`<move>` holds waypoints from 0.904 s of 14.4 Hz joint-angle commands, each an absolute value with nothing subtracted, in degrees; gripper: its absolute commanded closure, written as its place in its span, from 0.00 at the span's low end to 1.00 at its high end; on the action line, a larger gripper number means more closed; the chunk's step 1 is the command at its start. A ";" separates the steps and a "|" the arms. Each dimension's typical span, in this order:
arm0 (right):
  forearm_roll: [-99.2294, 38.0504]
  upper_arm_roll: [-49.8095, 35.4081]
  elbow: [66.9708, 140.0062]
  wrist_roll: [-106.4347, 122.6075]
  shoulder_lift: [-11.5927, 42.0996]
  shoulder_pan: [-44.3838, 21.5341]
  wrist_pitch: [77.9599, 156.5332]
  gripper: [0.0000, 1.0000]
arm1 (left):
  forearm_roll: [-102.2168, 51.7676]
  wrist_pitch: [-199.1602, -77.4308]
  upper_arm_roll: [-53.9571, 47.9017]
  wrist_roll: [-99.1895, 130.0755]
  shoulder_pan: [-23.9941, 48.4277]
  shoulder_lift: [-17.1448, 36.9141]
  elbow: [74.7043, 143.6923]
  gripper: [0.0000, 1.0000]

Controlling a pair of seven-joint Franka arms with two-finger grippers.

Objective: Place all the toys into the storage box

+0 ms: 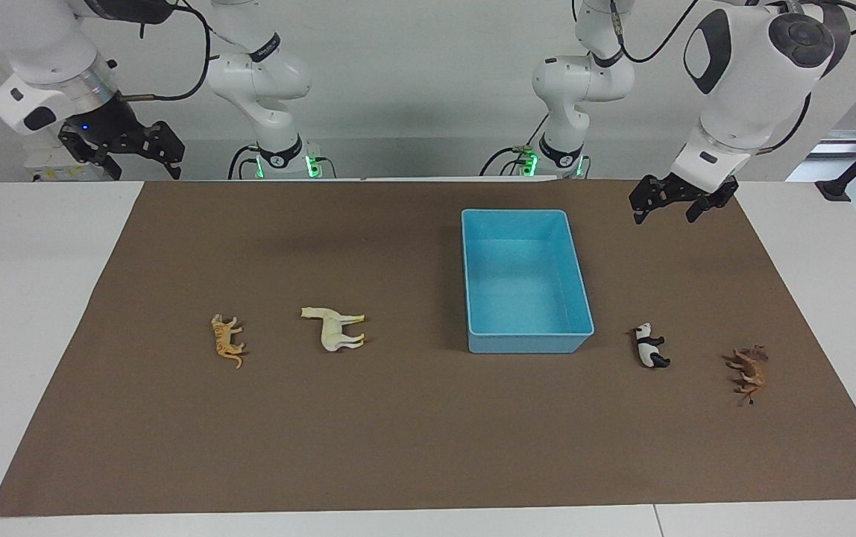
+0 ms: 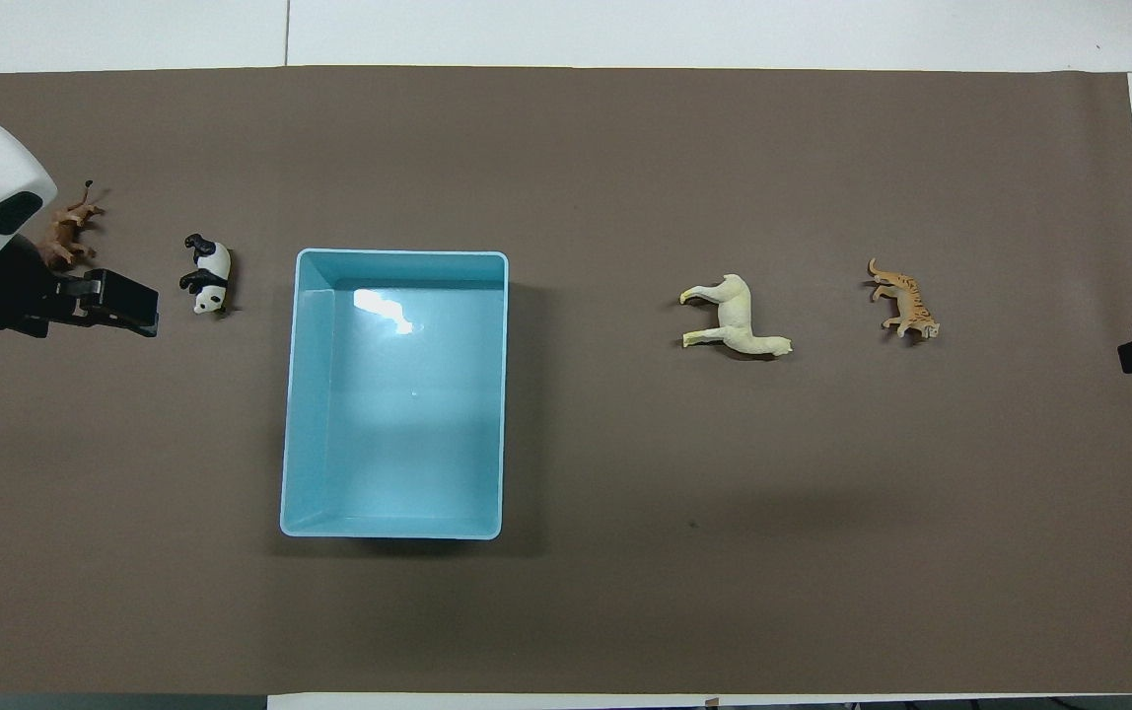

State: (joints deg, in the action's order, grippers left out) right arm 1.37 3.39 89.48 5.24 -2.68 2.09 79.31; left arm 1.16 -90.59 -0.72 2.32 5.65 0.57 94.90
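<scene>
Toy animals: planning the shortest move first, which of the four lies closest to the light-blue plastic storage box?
The black-and-white plastic panda figurine, lying beside the light-blue plastic storage box toward the left arm's end. The cream-white horse, orange tiger and brown maned animal lie farther off.

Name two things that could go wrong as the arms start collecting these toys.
All four toys lie on their sides, so open fingers may slip off the flat tiger or horse. The brown maned animal lies near the mat's edge and could be pushed off it. The storage box might slide if bumped.

Robotics lab: my two white cabled arms (image 1: pixel 264 82) bolted behind a white table (image 1: pixel 33 313) under brown paper mat (image 1: pixel 413 432), bare wall.
</scene>
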 commanded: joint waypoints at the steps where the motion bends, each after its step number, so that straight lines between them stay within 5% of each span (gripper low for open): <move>1: 0.62 3.08 90.44 5.54 -3.78 2.55 79.36 0.00 | 0.53 -90.70 -0.62 2.11 5.45 -0.35 95.62 0.00; 9: 0.70 3.08 91.05 5.54 -4.13 2.90 79.19 0.00 | 0.53 -90.70 -0.62 2.02 5.45 -0.35 95.62 0.00; 13: 0.62 3.08 96.75 6.41 -4.66 2.55 85.85 0.00 | 0.53 -90.18 -0.70 2.29 5.97 -0.35 95.71 0.00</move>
